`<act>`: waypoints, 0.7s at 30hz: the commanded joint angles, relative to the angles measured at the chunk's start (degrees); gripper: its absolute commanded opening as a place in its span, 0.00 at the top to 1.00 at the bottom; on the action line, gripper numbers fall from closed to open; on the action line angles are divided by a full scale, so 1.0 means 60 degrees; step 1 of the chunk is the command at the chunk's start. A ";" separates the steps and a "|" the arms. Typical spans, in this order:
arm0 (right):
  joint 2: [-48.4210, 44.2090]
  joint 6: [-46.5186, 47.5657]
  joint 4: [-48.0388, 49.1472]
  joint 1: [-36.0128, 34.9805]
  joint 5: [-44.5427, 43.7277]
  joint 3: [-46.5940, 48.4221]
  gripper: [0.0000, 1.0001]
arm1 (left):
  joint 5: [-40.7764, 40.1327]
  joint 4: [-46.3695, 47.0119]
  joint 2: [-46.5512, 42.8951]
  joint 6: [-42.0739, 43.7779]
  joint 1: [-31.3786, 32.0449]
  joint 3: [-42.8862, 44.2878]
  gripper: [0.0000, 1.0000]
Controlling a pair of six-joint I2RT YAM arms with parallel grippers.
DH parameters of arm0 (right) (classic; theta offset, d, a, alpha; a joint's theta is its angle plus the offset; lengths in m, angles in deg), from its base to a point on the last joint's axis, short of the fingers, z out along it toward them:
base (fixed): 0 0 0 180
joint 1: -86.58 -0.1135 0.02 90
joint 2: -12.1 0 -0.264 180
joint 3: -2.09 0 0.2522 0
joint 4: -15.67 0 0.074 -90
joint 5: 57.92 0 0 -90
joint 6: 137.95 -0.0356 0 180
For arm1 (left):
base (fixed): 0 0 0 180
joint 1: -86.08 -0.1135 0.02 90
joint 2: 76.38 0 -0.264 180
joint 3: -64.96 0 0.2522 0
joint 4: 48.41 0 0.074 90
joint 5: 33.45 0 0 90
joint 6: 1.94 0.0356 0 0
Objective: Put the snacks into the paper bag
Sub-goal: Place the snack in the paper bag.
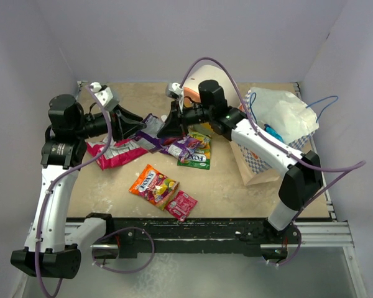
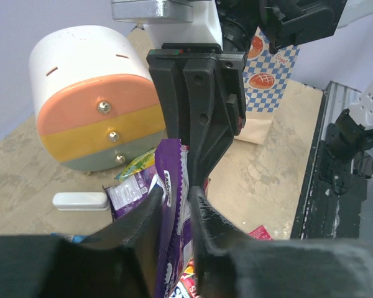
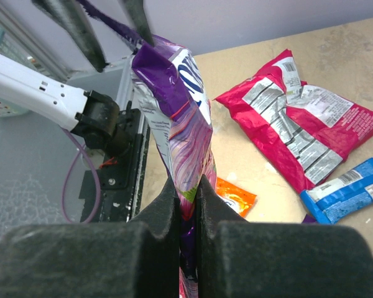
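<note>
- Here, the purple packet (image 3: 174, 118) is held up at far centre between both arms, left of the paper bag (image 1: 261, 171).
- The right gripper (image 3: 186, 189) pinches one end tight.
- The left gripper (image 2: 177, 208) stands slightly parted around the other end.
- The packet looks light, crinkly and likely slippery, so take it by a sealed edge.
- Its long axis runs left-right, and it stands on edge.

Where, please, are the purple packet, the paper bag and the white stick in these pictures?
purple packet (image 3: 174, 118), right wrist view, its upright middle panel.
paper bag (image 1: 260, 176), top external view, its plain tan lower wall.
white stick (image 2: 81, 200), left wrist view, its middle.
</note>
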 commanded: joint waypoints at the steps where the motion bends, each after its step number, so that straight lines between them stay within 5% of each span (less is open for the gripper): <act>1: -0.1033 0.0679 -0.0138 -0.0017 -0.0142 0.0218 1.00 | 0.0184 0.0675 -0.0584 0.0012 -0.0233 -0.0201 0.56; 4: -0.1456 0.1086 -0.0764 0.0063 -0.0589 0.0427 1.00 | -0.0025 0.0676 -0.0954 0.0105 -0.0539 -0.0311 0.28; 7: -0.1946 0.1038 -0.1050 0.0576 -0.0804 0.0616 1.00 | -0.0254 0.0455 -0.1229 0.0204 -0.0777 -0.0275 0.13; 15: -0.4249 -0.0709 -0.0191 0.3548 -0.0394 0.0220 1.00 | -0.1099 -0.0284 -0.1405 0.0931 -0.0968 -0.0028 0.05; 21: -0.5914 0.0448 -0.2168 0.4962 -0.3035 0.0927 1.00 | -0.1198 -0.0355 -0.1390 0.1083 -0.0966 0.0022 0.04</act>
